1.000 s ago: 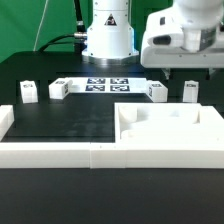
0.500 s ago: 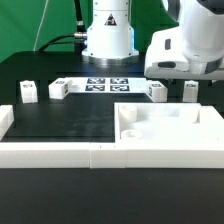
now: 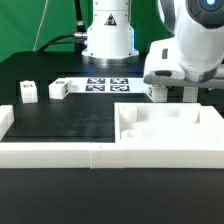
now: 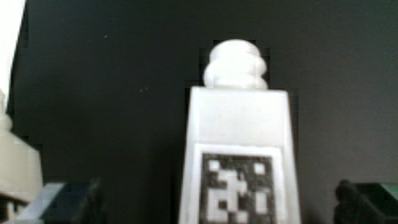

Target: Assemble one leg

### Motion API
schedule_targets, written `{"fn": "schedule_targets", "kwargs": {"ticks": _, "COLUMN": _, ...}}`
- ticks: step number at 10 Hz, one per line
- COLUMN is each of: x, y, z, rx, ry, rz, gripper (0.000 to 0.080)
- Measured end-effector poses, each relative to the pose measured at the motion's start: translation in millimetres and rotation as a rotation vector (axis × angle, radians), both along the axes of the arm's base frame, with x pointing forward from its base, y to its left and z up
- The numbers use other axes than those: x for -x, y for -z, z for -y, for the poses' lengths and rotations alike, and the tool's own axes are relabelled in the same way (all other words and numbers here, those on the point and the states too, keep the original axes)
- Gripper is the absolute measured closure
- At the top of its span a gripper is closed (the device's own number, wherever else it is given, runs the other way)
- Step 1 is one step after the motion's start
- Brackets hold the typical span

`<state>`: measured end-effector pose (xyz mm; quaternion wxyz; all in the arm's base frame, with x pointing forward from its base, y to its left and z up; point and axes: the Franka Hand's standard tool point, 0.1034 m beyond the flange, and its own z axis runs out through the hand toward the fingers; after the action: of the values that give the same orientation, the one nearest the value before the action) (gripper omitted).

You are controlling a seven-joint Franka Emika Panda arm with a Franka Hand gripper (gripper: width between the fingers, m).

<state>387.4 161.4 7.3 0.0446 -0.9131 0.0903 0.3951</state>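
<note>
Hangs the tool low over the desk at the exterior view's right, just behind the far rim of the tray. Holds the fingers apart, one on each side of the leg, with dark desk showing in both gaps; grips nothing. Finds the leg midway between them in the wrist view, square tag turned to the camera and a rounded knob at the end away from the fingers. Catches a sliver of another white part beside the leg, too cropped to name.

From the exterior view, shows the leg standing under the white hand; it is not the post just beside the tool, toward the exterior view's left. Shows a second post and a third post well apart from the tool, standing at the exterior view's left. Places the marker board flat on the desk between the second post and the post, in front of the arm's base. Runs a low white wall along the near edge, as far as the tray; cannot tell whether the two touch.
</note>
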Motion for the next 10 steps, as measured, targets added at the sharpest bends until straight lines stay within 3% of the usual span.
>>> {"fn": "schedule_targets", "kwargs": {"ticks": 3, "x": 1.6, "y": 0.9, "z": -2.6, "rx": 0.012, "ry": 0.004, "rz": -0.005, "gripper": 0.0160}}
{"fn": "schedule_targets", "kwargs": {"ticks": 5, "x": 1.6, "y": 1.0, "z": -2.5, "rx": 0.012, "ry": 0.004, "rz": -0.005, "gripper": 0.0520}}
{"fn": "schedule_targets", "kwargs": {"ticks": 10, "x": 1.6, "y": 0.9, "z": -2.5, "rx": 0.012, "ry": 0.004, "rz": -0.005, "gripper": 0.0517}}
